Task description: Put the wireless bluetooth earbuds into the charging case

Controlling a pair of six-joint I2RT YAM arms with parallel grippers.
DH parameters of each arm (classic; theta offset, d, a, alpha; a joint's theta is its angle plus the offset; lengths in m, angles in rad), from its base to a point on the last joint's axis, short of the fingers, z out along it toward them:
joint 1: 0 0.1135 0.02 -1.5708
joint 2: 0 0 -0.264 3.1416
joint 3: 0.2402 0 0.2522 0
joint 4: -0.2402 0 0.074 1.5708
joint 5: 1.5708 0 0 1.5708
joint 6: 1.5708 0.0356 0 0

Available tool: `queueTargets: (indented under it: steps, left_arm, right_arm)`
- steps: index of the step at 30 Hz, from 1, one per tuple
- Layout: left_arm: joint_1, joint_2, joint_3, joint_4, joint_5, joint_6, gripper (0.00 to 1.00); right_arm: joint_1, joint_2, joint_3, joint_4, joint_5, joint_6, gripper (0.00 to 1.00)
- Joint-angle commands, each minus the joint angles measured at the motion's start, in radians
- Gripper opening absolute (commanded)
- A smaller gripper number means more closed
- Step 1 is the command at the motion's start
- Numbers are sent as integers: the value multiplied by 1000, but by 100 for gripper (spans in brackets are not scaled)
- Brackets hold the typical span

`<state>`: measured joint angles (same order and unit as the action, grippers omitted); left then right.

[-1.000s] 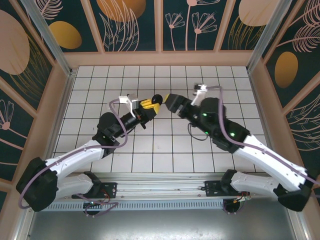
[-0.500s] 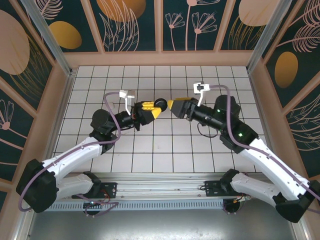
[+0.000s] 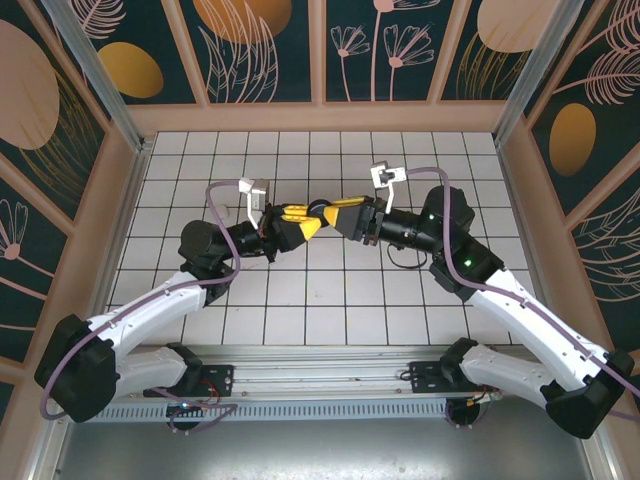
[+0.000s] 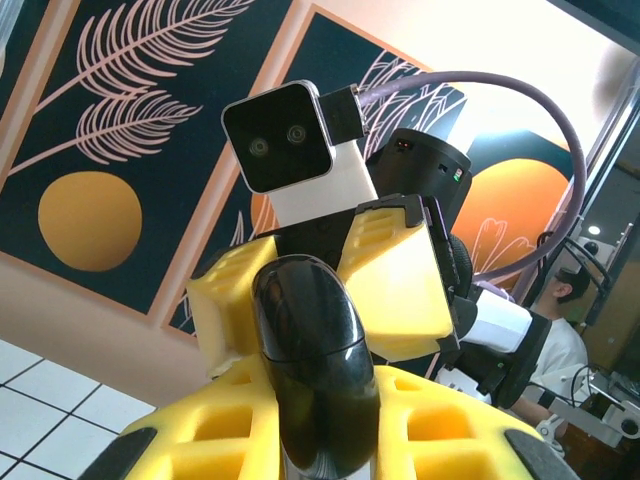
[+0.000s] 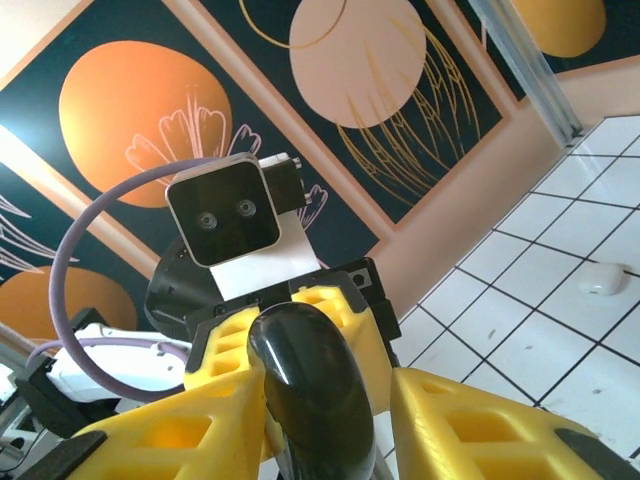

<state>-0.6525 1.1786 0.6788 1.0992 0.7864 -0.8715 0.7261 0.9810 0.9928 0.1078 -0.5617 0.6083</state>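
Both arms are up over mid table [image 3: 330, 310], tips meeting nose to nose above the tiles.

L pincer [image 3: 306, 215]: pinching the black case [image 3: 319, 207]. It's glossy and oval, held clear of the table. In L wrist view the case rises betw. my yellow L fingers [image 4: 200, 440], rounded end up, w/ a curved seam line across it.

R pincer [image 3: 332, 211]: comes at the case from the opp. side. In L wrist view the R fingers [image 4: 400, 290] sit one each side of the case's top end, right up against it. In R wrist view it's the same: the case is betw. my own yellow fingers, and the L fingers [image 5: 350, 315] flank it behind. Can't tell if R is actually squeezing or just bracketing it, as the edges overlap in both views.

Each wrist cam looks straight at the other: R cam [image 4: 285, 140] is above the case in L view, L cam [image 5: 222, 213] above it in R view.

Buds: a small whitish bit [image 5: 604, 281] lies on a tile at far right of R wrist view, well apart from the case. Poss. a bud, too small to tell.
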Motion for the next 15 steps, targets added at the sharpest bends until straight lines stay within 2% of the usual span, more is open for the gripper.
queueTargets:
  steps: [1,6,9,11,15]
  left_arm:
    - [-4,-5,13,78,46,-24,1]
    - [-2,-12,24,28,45,-7,8]
    - [-2,-24,45,-95,36,46,15]
    - [-3,-35,69,-223,24,104,24]
    - [6,-87,75,-333,4,161,49]
  right_arm:
    - [-5,6,-22,53,-53,7,35]
    - [-7,1,-19,51,-69,-6,20]
    - [-7,-3,-17,30,-63,-20,14]
    - [-7,-11,-20,25,-56,-26,11]
    - [-7,-30,-19,-8,-21,-50,9]
